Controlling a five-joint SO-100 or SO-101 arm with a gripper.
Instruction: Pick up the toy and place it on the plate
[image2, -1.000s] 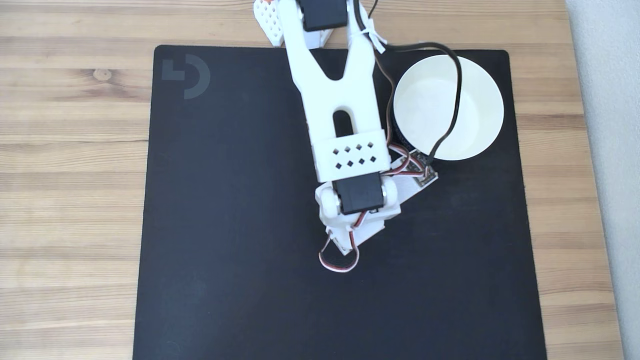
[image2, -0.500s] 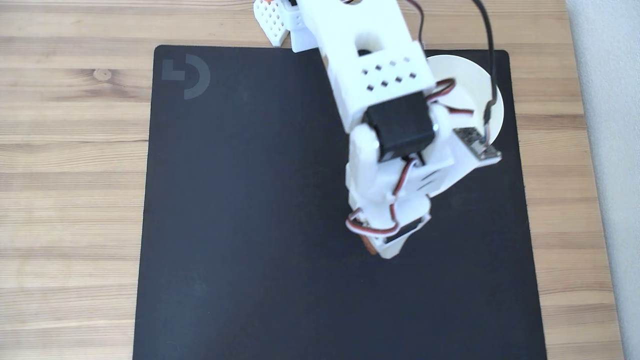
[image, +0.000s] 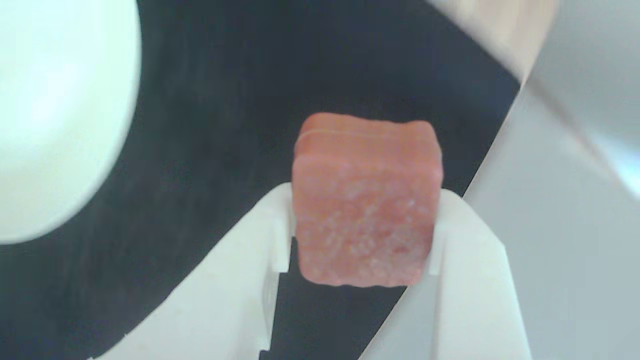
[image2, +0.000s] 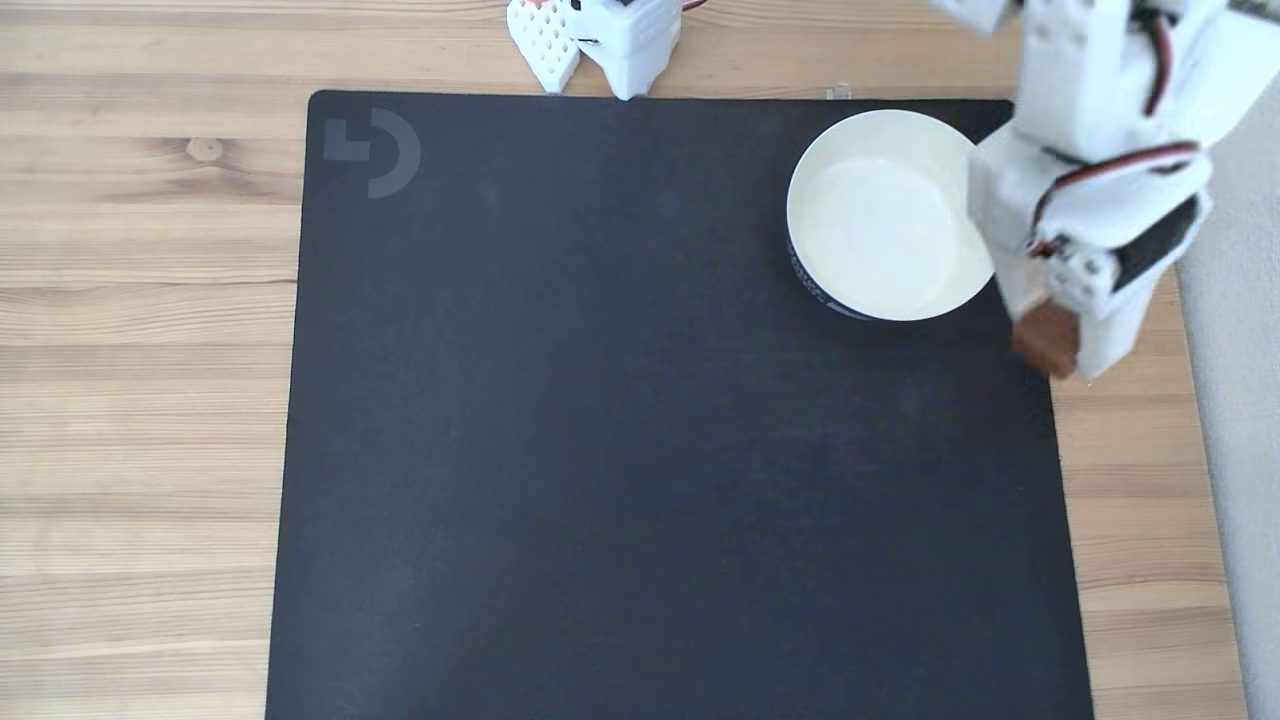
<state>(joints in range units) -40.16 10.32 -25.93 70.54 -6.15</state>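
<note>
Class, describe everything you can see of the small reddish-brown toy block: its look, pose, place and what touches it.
The toy is a small reddish-brown square block with rounded corners and a rough, grainy face; a seam runs along its top edge. It is held off the black mat, pinched at both sides by the white gripper. In the fixed view the toy hangs at the mat's right edge, just right of and below the white plate, not over it.

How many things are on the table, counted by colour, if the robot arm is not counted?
Reddish-brown: 1, the toy, held between the fingers of the gripper beside the plate
White: 1, the plate
Black: 1, the mat on the wooden table
Total: 3
</note>
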